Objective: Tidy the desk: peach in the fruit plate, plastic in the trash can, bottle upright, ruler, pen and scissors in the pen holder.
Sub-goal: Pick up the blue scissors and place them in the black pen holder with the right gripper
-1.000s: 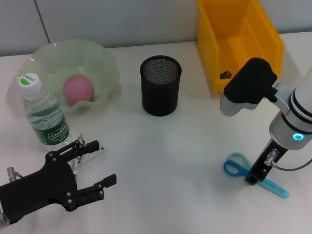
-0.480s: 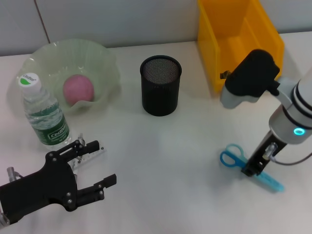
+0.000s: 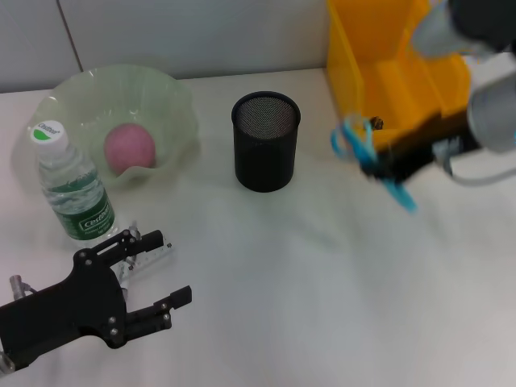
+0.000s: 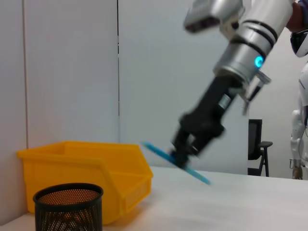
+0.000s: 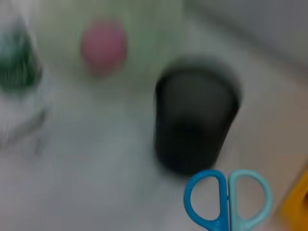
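A lab or office: plain white wall panels (image 4: 72,72) behind the desk (image 3: 306,266), with an office chair (image 4: 257,144) and another robot (image 4: 299,96) beyond it.

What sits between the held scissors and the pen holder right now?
Nothing: the head view shows only bare desk between the scissors, carried above it by the right gripper, and the pen holder.

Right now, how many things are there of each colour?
Pink: 1, the peach
Green: 1, the fruit plate
Yellow: 1, the trash can
Black: 1, the pen holder
Blue: 1, the scissors in the right gripper
Clear: 2, the bottle and the ruler
Total: 7
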Robot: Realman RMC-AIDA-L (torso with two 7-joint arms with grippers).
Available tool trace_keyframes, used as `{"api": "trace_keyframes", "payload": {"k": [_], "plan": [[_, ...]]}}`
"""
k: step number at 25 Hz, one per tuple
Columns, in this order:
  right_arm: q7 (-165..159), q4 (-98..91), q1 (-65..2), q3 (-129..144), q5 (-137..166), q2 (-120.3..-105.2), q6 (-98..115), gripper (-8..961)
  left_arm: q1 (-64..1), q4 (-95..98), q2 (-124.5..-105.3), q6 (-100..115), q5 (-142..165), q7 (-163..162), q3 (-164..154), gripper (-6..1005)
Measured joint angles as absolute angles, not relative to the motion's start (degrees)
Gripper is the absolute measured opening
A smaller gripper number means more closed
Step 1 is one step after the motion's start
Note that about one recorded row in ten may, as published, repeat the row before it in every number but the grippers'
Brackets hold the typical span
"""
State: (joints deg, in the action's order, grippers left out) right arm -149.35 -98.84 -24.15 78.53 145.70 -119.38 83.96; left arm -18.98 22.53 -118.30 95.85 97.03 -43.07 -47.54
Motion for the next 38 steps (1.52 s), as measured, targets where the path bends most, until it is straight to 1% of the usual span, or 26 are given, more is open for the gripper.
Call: {"api": "trace_keyframes", "payload": {"k": [1,5,10,21,26,35,38], "plan": [[-149.3,-98.8,-24.2,78.5,145.7,-119.38,84.0,250,-19.0,22.5,-118.3,95.8,97.0,-43.1,-47.5,815],[-146.0,-98.0,-22.9,78.7,143.4,-119.41,71.7,262,-19.0,22.5,-118.3,95.9,97.0,-43.1,-47.6,815],[-134.8,-89.0,-23.3,82.3,131.9,-119.35,55.1,275,-19.1,22.7,-118.32,96.0,97.0,-43.1,-47.4,814],[-118.3,-78.6,-23.1,88.8,119.2,-119.35,38.4,305,-19.2,22.9,-118.29,97.1,97.0,-43.6,-47.3,814],[-101.7,-70.5,-23.6,93.0,104.4,-119.4,29.5,319,-19.5,22.9,-118.3,97.2,97.0,-43.7,-47.3,814],[-75.8,-59.2,-26.3,94.1,73.9,-119.49,28.2,344,-19.8,22.9,-118.3,97.2,97.0,-43.7,-47.5,815],[-72.8,-57.3,-26.5,94.1,70.3,-119.48,28.3,352,-19.9,22.9,-118.3,97.2,97.0,-43.7,-47.6,815]]}}
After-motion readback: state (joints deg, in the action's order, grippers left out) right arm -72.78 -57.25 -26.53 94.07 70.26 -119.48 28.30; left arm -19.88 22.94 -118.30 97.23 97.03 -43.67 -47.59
